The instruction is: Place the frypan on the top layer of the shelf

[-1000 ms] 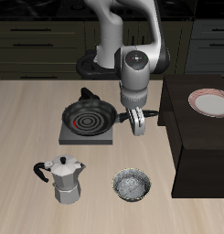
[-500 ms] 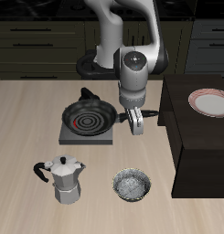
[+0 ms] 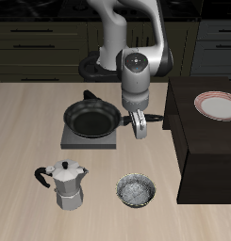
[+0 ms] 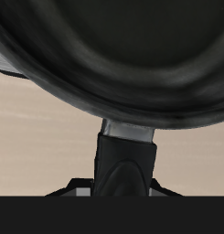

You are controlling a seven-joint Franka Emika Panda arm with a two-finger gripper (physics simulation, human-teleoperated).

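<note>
The black frypan sits over the grey burner plate, its long handle pointing toward the shelf. My gripper stands upright over the handle with its fingers closed around it, just beside the pan's rim. In the wrist view the frypan's dark bowl fills most of the picture and the handle runs straight toward the camera. The dark brown shelf stands beside the burner, its flat top higher than the countertop.
A red-rimmed white plate lies on the shelf's top. A metal moka pot and a small speckled bowl stand near the table's front edge. Dark drawer cabinets run along the back.
The gripper has shifted slightly toward the pan. The burner's red rings, which showed inside the pan before, are now covered by the pan's black bottom.
</note>
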